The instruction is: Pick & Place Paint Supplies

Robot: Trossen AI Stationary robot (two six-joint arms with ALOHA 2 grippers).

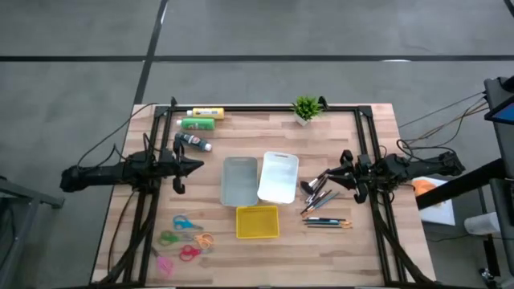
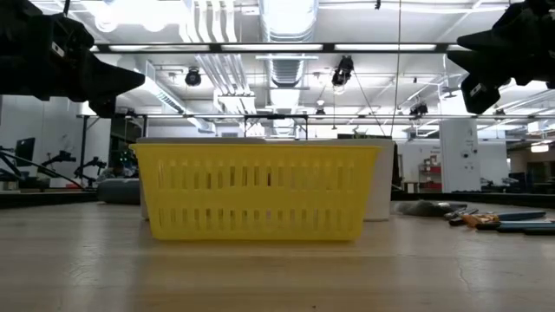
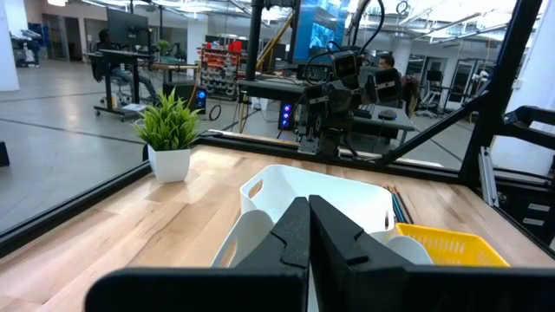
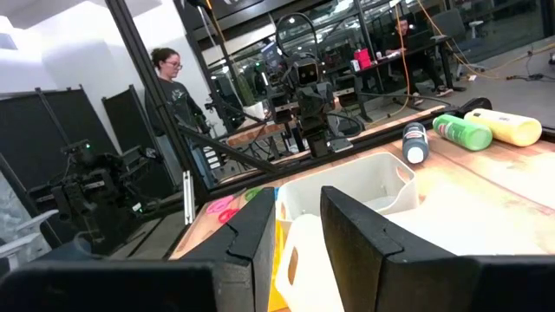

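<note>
Three paint bottles lie on their sides near the table's far left corner: yellow (image 1: pixel 206 113), green (image 1: pixel 197 124) and dark with a pale cap (image 1: pixel 193 143). The right wrist view shows them too: yellow (image 4: pixel 507 126), green (image 4: pixel 462 132), dark (image 4: pixel 415 143). Dark-handled brushes (image 1: pixel 316 196) and coloured pencils (image 1: pixel 328 222) lie flat at the right. My left gripper (image 1: pixel 195 166) hovers shut just near of the dark bottle (image 3: pixel 308 236). My right gripper (image 1: pixel 324 178) hovers open over the brushes' far ends (image 4: pixel 299 232). Both arms are raised in the low view.
A grey bin (image 1: pixel 239 181), a white bin (image 1: pixel 278 177) and a yellow basket (image 1: pixel 257 221) sit mid-table. Several scissors (image 1: pixel 185 238) lie near left. A potted plant (image 1: pixel 306 108) stands at the far edge. A black frame rail (image 1: pixel 265 107) borders the table. A person (image 4: pixel 173 87) stands beyond.
</note>
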